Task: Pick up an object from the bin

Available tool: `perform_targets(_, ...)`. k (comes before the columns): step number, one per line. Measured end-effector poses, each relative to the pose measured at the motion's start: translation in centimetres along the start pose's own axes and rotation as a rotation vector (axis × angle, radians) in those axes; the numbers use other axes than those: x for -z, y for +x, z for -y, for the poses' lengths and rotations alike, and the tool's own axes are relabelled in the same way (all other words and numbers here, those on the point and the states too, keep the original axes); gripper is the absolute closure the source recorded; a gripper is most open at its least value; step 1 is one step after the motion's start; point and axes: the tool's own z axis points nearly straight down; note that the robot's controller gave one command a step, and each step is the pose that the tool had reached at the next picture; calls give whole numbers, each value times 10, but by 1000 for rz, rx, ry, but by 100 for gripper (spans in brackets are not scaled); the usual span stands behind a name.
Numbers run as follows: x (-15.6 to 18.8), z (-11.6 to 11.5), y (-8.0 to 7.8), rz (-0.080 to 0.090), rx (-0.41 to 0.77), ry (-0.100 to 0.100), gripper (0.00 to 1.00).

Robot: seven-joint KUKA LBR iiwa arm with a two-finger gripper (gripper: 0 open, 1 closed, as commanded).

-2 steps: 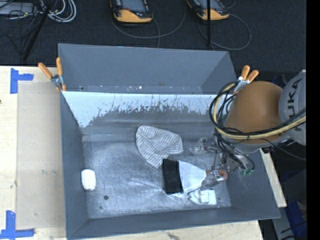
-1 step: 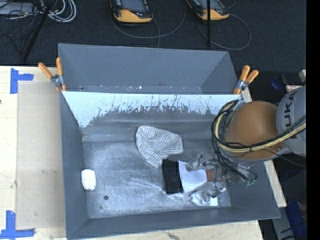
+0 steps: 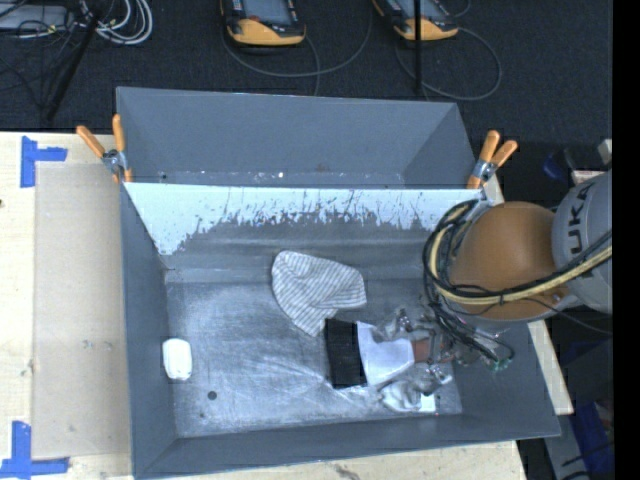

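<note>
Camera view, jaws spread over white packet (image 3: 383, 360), black block (image 3: 343, 353) just left, striped cloth (image 3: 315, 288) behind

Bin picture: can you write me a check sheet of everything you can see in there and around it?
Surface: grey metal bin, floor scuffed and pale.
Job's things: white flat packet and black block lie side by side at the right, nearest the end effector.
Clutter: striped cloth crumpled mid-bin; small white lump alone at left; crumpled shiny scrap by the front wall.
End effector: end effector low over the bin's right side, next to the packet; whether it holds anything cannot be told.
Cables: yellow and black cables loop round the arm's orange cover.
Surroundings: two orange-and-black devices with cords on dark floor behind the bin.
</note>
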Motion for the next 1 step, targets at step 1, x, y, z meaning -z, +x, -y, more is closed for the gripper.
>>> perform_targets(1, 2, 0, 8, -31, 3, 0, 100)
